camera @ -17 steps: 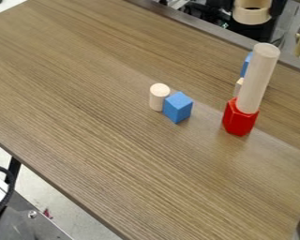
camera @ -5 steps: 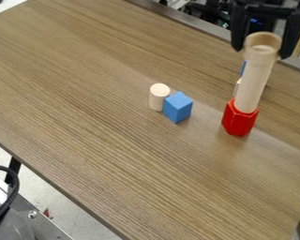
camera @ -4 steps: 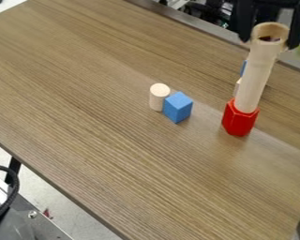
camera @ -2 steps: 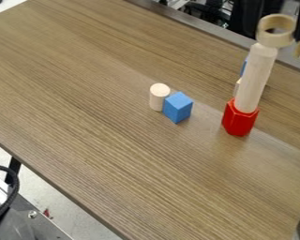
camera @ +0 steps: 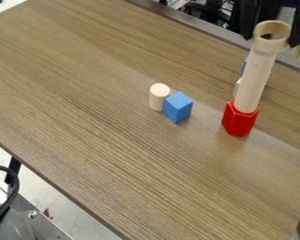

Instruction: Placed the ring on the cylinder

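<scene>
Though hollow, ring (camera: 271,46) in hand (camera: 270,40) at the top of the cylinder (camera: 252,84).

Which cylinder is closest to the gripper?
The tall one on the red block. The short one stands farther off, beside a blue cube.

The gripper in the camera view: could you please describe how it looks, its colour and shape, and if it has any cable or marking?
The gripper is black, with two long fingers set opposite each other and a dark crosspiece above them. I cannot make out any cable or marking on it.
</scene>
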You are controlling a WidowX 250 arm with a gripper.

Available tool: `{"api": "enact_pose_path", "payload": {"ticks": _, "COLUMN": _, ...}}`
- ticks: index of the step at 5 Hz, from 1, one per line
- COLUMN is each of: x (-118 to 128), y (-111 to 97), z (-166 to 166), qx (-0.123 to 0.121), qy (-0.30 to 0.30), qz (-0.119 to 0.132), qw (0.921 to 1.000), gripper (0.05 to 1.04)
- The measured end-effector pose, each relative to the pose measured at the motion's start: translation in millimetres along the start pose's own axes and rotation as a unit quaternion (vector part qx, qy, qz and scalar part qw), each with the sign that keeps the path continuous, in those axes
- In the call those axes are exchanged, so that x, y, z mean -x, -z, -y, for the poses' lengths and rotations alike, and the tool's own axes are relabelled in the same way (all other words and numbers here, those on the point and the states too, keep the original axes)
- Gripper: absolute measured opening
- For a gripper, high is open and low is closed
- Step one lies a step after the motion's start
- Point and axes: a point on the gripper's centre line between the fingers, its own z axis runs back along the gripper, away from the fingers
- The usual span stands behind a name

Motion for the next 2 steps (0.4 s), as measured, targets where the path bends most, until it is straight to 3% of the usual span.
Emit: {"api": "enact_pose_path", "payload": {"ticks": 2, "x": -0.3, "y": 5.6, "z": -2.5, "qx": -0.003, "qy": -0.001, "qz": -0.002, "qw": 1.0000, "gripper": 0.754}}
